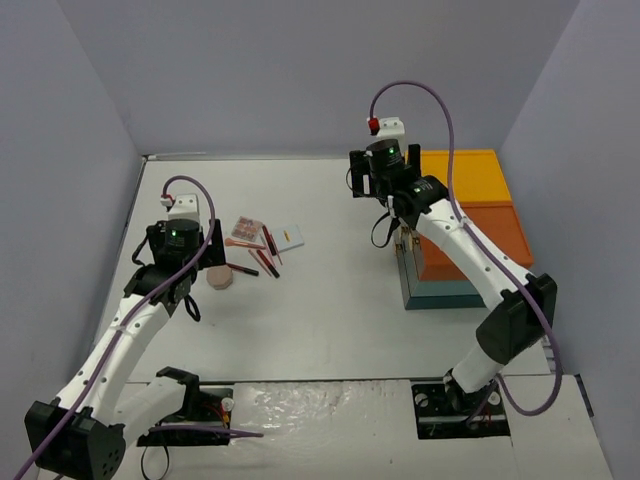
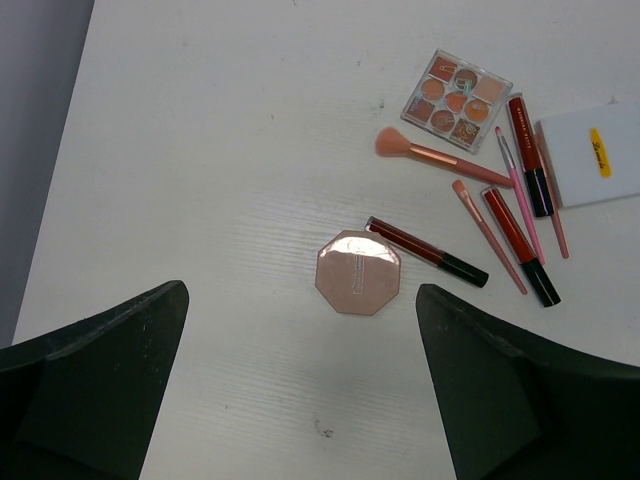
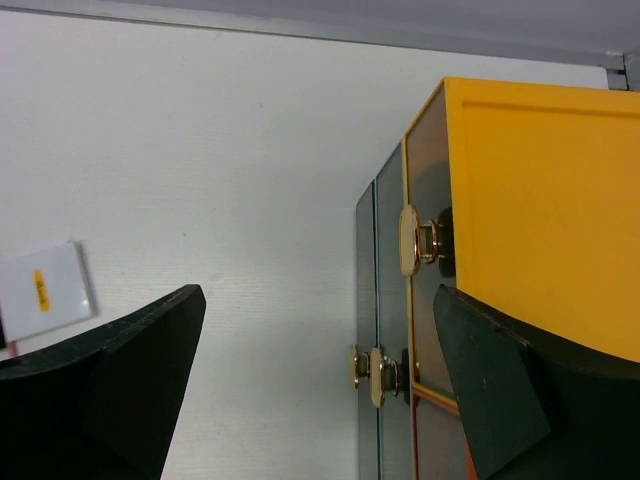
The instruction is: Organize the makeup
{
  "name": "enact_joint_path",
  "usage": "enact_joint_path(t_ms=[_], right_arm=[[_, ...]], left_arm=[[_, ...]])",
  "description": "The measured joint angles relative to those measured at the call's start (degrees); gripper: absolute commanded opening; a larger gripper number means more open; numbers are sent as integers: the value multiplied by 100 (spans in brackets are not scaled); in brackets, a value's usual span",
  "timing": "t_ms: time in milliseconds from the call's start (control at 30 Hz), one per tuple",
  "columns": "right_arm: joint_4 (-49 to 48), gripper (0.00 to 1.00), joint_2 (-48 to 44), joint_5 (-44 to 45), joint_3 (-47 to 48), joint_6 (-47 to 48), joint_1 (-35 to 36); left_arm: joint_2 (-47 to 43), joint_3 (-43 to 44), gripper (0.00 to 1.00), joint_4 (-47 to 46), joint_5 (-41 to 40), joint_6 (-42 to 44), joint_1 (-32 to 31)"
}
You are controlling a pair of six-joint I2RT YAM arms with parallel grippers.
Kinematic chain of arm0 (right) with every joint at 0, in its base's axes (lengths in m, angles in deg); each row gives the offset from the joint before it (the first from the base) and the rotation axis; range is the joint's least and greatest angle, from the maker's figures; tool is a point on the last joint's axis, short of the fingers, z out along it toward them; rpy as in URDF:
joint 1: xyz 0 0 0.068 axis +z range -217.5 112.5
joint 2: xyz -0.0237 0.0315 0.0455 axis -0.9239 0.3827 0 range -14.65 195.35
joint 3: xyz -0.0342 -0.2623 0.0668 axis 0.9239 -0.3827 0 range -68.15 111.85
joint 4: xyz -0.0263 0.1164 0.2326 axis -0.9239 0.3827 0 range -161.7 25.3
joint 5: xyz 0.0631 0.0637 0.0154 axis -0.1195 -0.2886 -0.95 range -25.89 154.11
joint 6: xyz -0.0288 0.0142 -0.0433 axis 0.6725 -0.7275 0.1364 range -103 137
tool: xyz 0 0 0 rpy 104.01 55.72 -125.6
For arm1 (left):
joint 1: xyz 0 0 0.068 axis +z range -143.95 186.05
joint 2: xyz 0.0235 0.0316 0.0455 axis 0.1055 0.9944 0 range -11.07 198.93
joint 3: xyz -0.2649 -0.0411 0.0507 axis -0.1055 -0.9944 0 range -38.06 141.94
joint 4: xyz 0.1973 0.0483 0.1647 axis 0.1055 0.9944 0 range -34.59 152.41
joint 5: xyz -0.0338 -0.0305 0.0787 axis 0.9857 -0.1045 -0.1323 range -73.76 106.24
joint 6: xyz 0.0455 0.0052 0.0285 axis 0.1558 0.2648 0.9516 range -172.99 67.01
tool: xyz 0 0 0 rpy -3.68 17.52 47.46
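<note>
The left gripper (image 2: 302, 292) stood spread wide over the white table (image 2: 200, 150), with nothing between its dark fingers (image 2: 110, 370). Just ahead of it lay the flat octagonal rose-pink compact (image 2: 358, 272), closed and shiny. Just beside the compact's far right edge lay a dark red gloss tube with a black cap (image 2: 425, 252). Farther right of the compact, two more red tubes (image 2: 520, 245) and thin pink brushes (image 2: 487, 235) were loosely fanned. Beyond the compact, a fluffy-headed pink brush (image 2: 440, 158) lay next to a clear square palette of nine peach and orange pans (image 2: 457, 98). A white card with a yellow label (image 2: 590, 155) sat farthest right of the compact. Well apart to the compact's right stood the large orange, yellow and teal box (image 1: 495, 225), with gold clasps (image 3: 410, 240) on its side. The right gripper (image 3: 318, 292) hung beside that box, its jaws also wide and holding nothing.
</note>
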Motion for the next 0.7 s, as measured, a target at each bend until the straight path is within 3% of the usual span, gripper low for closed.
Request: enact_joint_path(t_ms=[300,700], right_arm=[[877,98,-1280,-400,-321,-191,669],[1939,100,-1439,-90,-1373,-1050,1154]], left_arm=[[164,869,97,536,21,-29,-9],[316,1766,97,995,-39,-38,-118]])
